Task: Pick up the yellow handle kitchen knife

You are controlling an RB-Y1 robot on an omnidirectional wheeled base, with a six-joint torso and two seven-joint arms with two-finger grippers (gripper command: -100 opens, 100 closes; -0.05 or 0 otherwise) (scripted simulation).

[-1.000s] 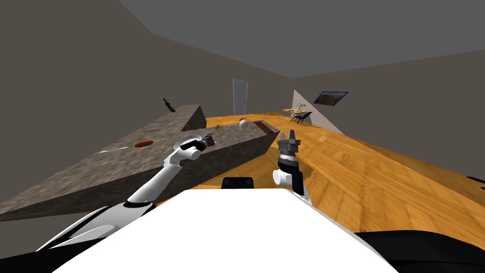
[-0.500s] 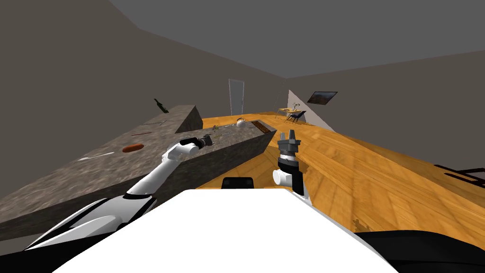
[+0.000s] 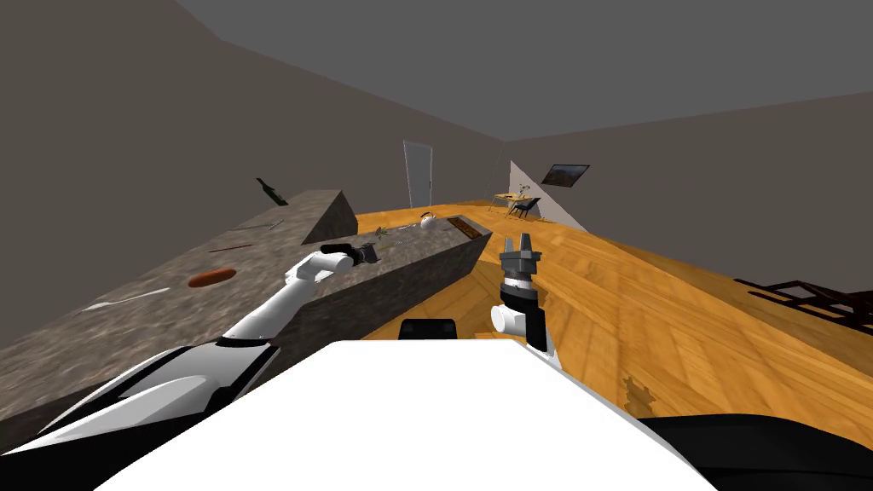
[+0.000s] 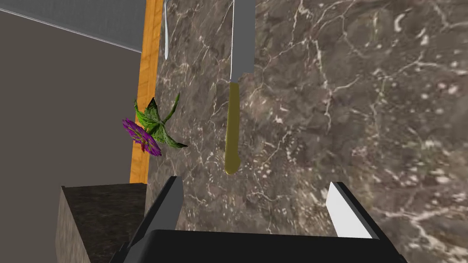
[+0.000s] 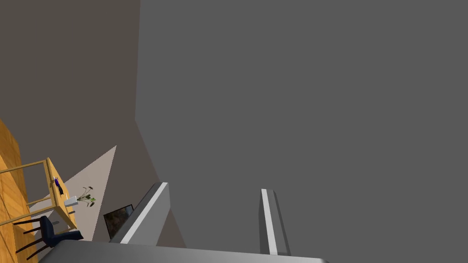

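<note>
Left jaws apart; knife (image 4: 232, 132) at their 12 o'clock, off-centre. Risk: uneven closing skids the handle; clearance above worktop (image 4: 365, 114) unclear.

- The knife (image 4: 232, 132) lies at 12 o'clock from the left claw (image 4: 256, 183). Its grey blade runs off the picture's edge, so the tip is unseen.
- A thin pale utensil (image 4: 166, 36) at the knife's 11 o'clock is likewise cut off, and its kind is unclear.
- In the head view, small things (image 3: 425, 222) at the far end of the bench (image 3: 128, 328) are too tiny to name.
- Dark furniture (image 3: 810, 297) at that view's 3 o'clock is cut by the edge.
</note>
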